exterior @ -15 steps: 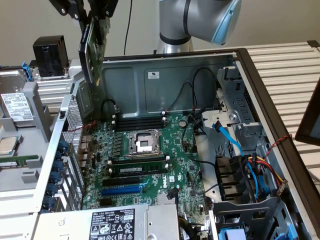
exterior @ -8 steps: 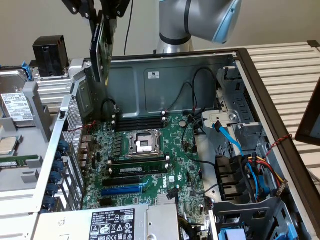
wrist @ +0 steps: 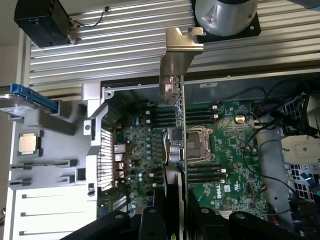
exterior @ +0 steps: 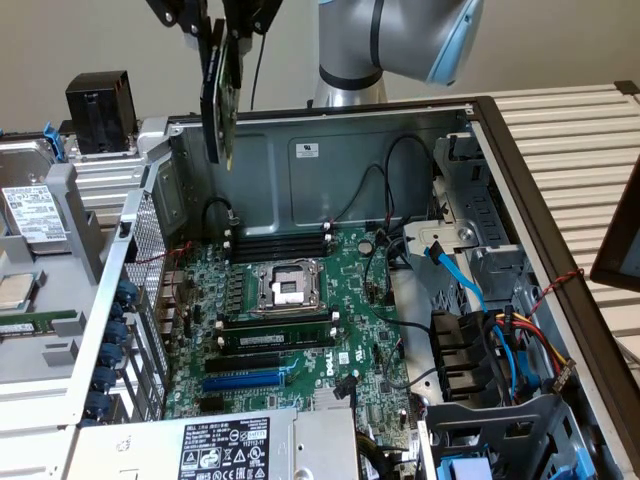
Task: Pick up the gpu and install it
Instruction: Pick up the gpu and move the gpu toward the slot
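A small green circuit card with a black cooler shroud and a long silver end bracket, the gpu [exterior: 216,100], is seen held edge-on in mid-air, clamped between the fingers of the black gripper [exterior: 224,25]. It is suspended above the far corner of the open grey metal computer case [exterior: 330,150], at the exterior view's left. The large green motherboard [exterior: 300,330] on the case floor is well below the card.
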Controlling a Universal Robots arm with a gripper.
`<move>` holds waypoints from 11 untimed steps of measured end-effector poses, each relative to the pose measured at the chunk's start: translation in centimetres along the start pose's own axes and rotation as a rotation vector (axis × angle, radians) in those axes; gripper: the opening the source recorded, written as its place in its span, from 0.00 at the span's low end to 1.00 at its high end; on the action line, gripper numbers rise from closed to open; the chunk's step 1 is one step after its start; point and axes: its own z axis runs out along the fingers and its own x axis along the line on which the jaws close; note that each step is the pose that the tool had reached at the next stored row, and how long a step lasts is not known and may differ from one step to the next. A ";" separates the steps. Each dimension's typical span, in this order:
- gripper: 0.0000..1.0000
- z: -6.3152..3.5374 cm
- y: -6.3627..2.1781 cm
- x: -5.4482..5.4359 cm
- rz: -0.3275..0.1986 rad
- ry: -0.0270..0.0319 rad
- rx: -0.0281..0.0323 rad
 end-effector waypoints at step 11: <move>0.28 0.08 -0.01 -0.1 -0.191 0.0420 0.0152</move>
